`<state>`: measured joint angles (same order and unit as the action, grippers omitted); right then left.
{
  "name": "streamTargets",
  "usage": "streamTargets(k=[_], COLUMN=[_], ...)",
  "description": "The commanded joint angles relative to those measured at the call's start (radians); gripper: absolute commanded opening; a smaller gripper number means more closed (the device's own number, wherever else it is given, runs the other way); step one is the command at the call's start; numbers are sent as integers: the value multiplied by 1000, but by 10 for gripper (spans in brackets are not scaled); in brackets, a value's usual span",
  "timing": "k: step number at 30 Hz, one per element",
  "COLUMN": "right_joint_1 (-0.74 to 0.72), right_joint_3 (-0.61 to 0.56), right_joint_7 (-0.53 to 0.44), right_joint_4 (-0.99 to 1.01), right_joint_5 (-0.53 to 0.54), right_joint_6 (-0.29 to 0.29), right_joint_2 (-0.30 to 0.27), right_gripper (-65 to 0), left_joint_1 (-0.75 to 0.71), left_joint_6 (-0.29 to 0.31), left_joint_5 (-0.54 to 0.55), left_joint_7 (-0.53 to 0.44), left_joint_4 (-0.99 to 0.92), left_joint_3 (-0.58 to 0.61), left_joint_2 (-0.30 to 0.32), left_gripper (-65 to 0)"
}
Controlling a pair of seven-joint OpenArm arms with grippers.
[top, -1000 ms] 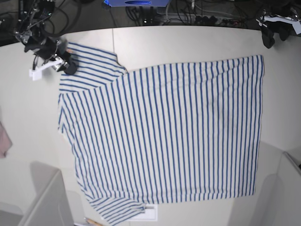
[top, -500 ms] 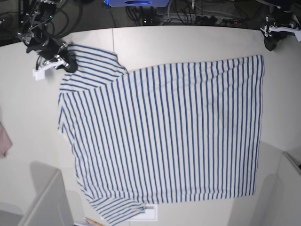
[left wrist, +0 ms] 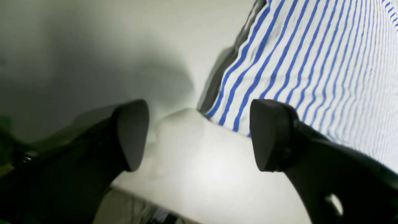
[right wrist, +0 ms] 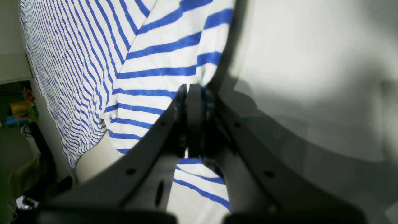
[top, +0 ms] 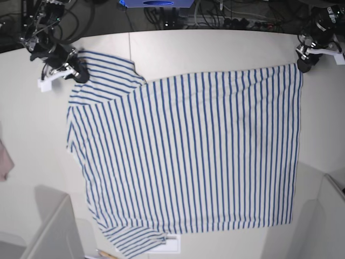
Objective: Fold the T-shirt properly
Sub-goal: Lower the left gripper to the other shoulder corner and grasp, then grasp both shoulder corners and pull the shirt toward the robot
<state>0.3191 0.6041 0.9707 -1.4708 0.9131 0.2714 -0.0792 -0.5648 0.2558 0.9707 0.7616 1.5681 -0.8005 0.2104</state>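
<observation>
The T-shirt point(top: 186, 154) lay spread flat on the pale counter point(top: 215, 48), stripes running roughly top to bottom in the base view, one sleeve at upper left, the other at the near lower-left edge. The hem side ran down the right of that view.

Right gripper point(top: 80, 73) sat at the upper-left sleeve, w/ its jaws pressed together on the sleeve's edge; in the right wrist view the fingers point(right wrist: 194, 102) met tight w/ striped fabric point(right wrist: 161, 56) pinched between them, cloth bunched just at the tips. So: clamped on the T-shirt.

Left gripper point(top: 303, 65) hung at the top-right corner of the shirt, right by the hem corner. In the left wrist view its two dark fingers point(left wrist: 270, 133) stood well apart, bare counter point(left wrist: 93, 46) and the shirt's corner point(left wrist: 295, 62) showing between them; the corner lay just beyond, partly behind the right-hand finger. Couldn't tell whether that finger touched the cloth.

A bit of pinkish cloth point(top: 4, 159) showed at the far left edge, well apart from the shirt. Cables & dark gear point(top: 161, 13) ran along the back
</observation>
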Motion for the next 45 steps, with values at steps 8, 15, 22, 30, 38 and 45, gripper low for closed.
streamTargets(k=[8,15,22,30,38,45], right_joint_1=[21,21,21,45,108,163], right_joint_3=[0,1,1,50,90,87], right_joint_7=[67,66,66,64,75,75], right_joint_4=[8,8,8,-54,-204,-278], right_joint_5=[-107,-107,-107,-107,-107,-105], right_joint_6=[-30,-30,-30,-30,-30,-30], right_joint_2=[-3,-4,-4,11,34,55], right_gripper=[-650,-650,-650,-650,-650,-650], left_joint_1=[68,114,125,111,68,-16], left_joint_6=[12,15,15,12,12,12], left_joint_5=[3,1,0,-9,-109,-172], left_joint_7=[-7,-9,-9,-7,40,40], left_joint_4=[-91,-122,-120,-113,-1,107], left_joint_3=[77,82,83,82,76,76], left_joint_2=[-19,-42,-50,-42,-19,-19], left_gripper=[-165,-166,-395,-650,-650,-650])
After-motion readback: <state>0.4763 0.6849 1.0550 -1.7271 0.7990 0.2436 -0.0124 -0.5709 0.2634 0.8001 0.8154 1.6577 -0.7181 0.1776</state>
